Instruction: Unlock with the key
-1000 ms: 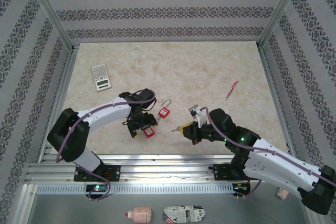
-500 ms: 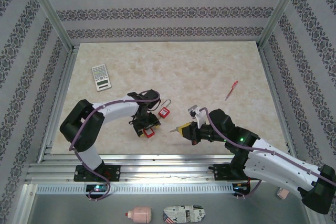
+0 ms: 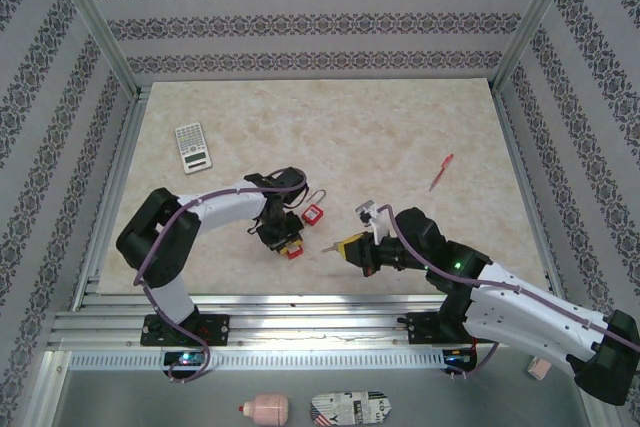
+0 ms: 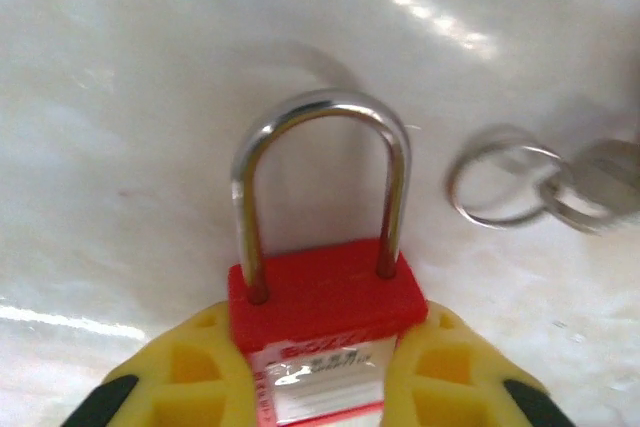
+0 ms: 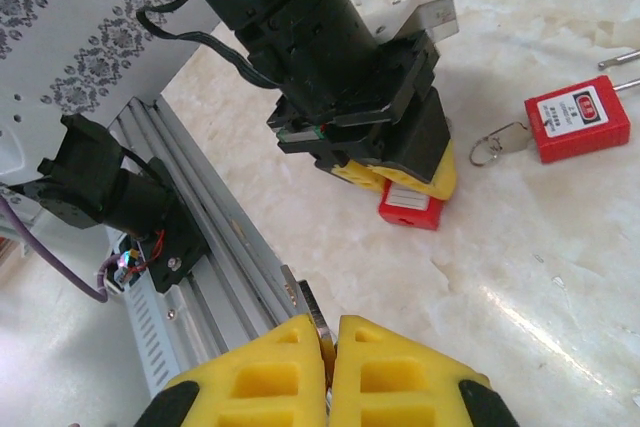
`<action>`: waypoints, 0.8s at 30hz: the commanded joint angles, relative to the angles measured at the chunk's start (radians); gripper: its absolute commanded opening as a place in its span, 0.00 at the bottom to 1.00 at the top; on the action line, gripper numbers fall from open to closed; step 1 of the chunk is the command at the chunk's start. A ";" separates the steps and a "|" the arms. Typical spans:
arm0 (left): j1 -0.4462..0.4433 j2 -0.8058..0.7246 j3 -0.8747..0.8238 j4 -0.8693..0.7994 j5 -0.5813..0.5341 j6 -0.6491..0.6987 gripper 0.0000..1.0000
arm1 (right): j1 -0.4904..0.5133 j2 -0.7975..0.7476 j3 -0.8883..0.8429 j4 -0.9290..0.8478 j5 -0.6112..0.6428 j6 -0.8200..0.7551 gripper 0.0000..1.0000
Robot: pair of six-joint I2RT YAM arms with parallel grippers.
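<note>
Top external view: on the bench (image 3: pixel 400 127), the left claw (image 3: pixel 287 244) is clamped on the red padlock (image 4: pixel 320 297) at 7 o'clock of centre. At its 3 o'clock the right claw (image 3: pixel 350 247) is pinched together on the key (image 5: pixel 308 309). Both look grasped, so next the key tip must meet the keyhole, hidden here.

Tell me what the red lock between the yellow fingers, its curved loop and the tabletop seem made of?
Padlock body: looks like moulded plastic, opaque red with a dull sheen and a paper-like label. Shackle: polished metal, probably steel; it mirrors the light. Tabletop: glossy, marble-patterned; real stone or printed laminate, cannot tell.
</note>
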 commanded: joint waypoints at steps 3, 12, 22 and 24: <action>0.008 -0.163 -0.029 0.228 -0.055 -0.027 0.04 | 0.039 -0.006 0.033 0.121 0.106 -0.001 0.00; 0.028 -0.388 -0.062 0.436 -0.083 -0.120 0.00 | 0.049 0.138 0.238 0.079 0.240 -0.107 0.00; -0.007 -0.403 -0.082 0.247 -0.049 -0.135 0.34 | 0.011 0.156 0.316 -0.113 0.285 -0.133 0.00; -0.031 -0.400 -0.134 0.267 -0.057 -0.189 0.50 | -0.005 0.131 0.304 -0.161 0.300 -0.137 0.00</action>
